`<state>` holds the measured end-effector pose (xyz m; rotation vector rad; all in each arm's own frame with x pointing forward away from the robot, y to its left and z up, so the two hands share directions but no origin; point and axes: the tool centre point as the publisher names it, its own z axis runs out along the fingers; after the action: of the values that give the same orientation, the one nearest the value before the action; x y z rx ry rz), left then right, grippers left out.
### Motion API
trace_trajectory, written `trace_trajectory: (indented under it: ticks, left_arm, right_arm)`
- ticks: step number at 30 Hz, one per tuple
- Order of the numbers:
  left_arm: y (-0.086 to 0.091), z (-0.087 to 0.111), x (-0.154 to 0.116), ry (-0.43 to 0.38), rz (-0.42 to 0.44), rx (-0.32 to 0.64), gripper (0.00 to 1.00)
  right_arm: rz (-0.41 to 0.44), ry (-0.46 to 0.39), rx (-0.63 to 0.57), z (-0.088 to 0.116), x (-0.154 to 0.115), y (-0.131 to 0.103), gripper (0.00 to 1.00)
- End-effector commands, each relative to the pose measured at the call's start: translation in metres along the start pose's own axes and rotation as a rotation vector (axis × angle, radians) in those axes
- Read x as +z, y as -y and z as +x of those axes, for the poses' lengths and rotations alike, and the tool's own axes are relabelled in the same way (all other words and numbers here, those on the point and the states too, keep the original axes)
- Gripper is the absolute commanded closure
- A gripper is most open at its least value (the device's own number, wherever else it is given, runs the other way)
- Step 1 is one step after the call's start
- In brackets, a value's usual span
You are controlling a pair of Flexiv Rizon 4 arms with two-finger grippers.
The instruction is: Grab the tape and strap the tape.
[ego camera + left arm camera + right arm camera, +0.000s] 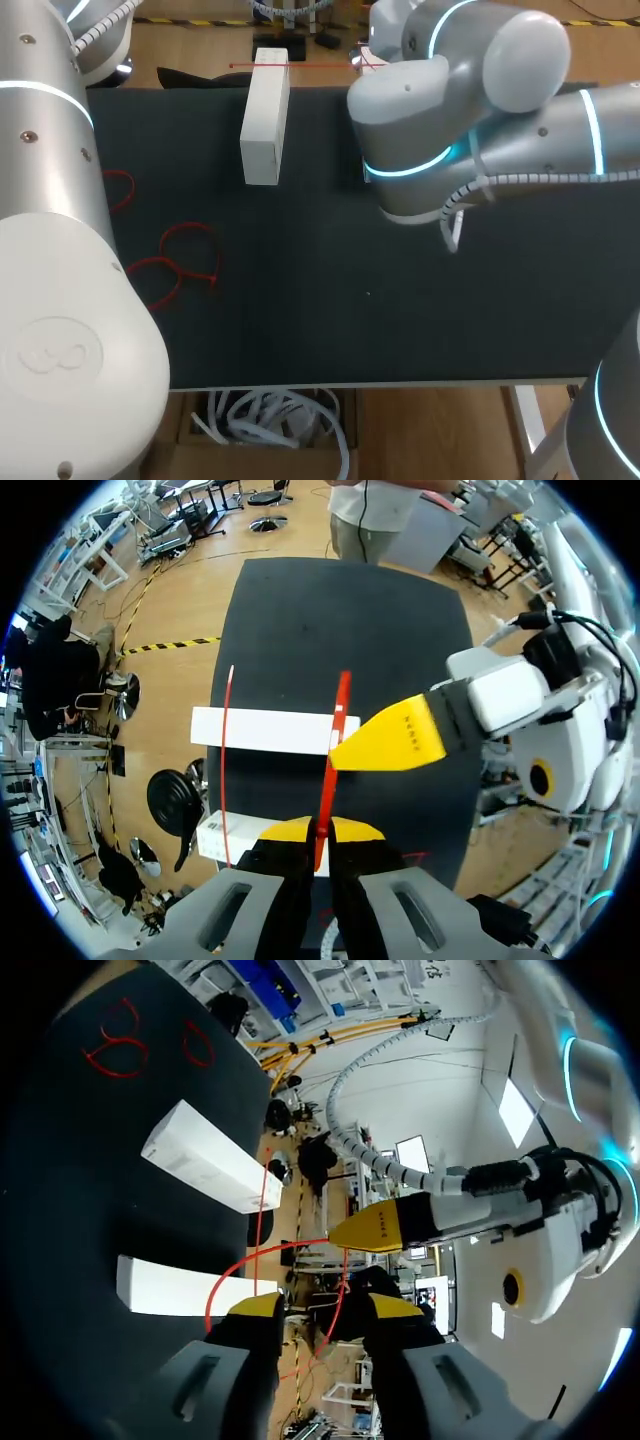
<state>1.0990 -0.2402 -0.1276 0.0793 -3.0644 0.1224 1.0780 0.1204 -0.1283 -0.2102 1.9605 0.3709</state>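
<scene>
Head view, left to right: our left arm (50,300) fills the near left corner. Loose red loops (186,262) lie on the mat just beside it, well apart from the work. A long white box (265,115) lies on the far half of the mat, and a second white box (271,52) is mostly hidden by our right arm. The red strap (240,66) shows as a thin line held in the air across the long box. Our right arm (480,130) comes in from the right, just beside the long box. Neither gripper shows from here.

Left wrist view: the left gripper (318,832) is clenched on one end of the strap, which rises ahead of the fingers and bows round in a wide loop. One yellow finger of the other arm is right beside the strap; we cannot tell whether it touches.

Right wrist view: the right gripper (325,1308) has its fingers well apart. The thin loop passes between them, but neither pad is seen to touch it, so this gripper holds nothing.

Assessment: we judge the strap very light, thin, springy and slick, likely to twist or whip if pinched mid-span. The best hold is close to the free end, flat faces against the pads.

Surface: the dark mat (350,300) looks matt and soft, and we expect little sliding on it. Working room is tight, with both wrists close together above the boxes.
</scene>
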Motion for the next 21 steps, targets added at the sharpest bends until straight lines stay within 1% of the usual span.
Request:
trace_trajectory:
  ticks: [1,5,8,10,12,15,18,21]
  left_arm:
    - [0.001,-0.001,-0.001,-0.004,-0.005,-0.001,1.00]
    - [0.001,-0.001,-0.001,-0.004,-0.005,-0.001,1.00]
    - [0.001,-0.001,-0.001,-0.004,-0.005,-0.001,1.00]
    - [0.001,-0.001,-0.001,-0.004,-0.005,-0.001,1.00]
    - [0.001,-0.001,-0.001,-0.004,-0.005,-0.001,1.00]
    - [0.001,-0.001,-0.001,-0.004,-0.005,-0.001,1.00]
    - [0.001,-0.001,-0.001,-0.004,-0.005,-0.001,1.00]
    - [0.001,-0.001,-0.001,-0.004,-0.005,-0.001,1.00]
  right_arm:
    - [-0.070,-0.049,0.010,-0.005,-0.027,0.011,0.69]
    - [-0.077,-0.051,0.011,-0.009,-0.040,0.024,0.68]
    - [-0.068,-0.053,0.035,-0.015,-0.049,0.043,0.66]
    - [-0.056,-0.056,0.059,-0.019,-0.051,0.059,0.65]
    - [-0.026,-0.049,0.075,-0.026,-0.052,0.078,0.64]
    - [0.010,-0.033,0.071,-0.036,-0.048,0.109,0.64]
    - [0.025,-0.033,0.065,-0.043,-0.042,0.131,0.64]
    - [0.019,-0.050,0.044,-0.047,-0.035,0.141,0.63]
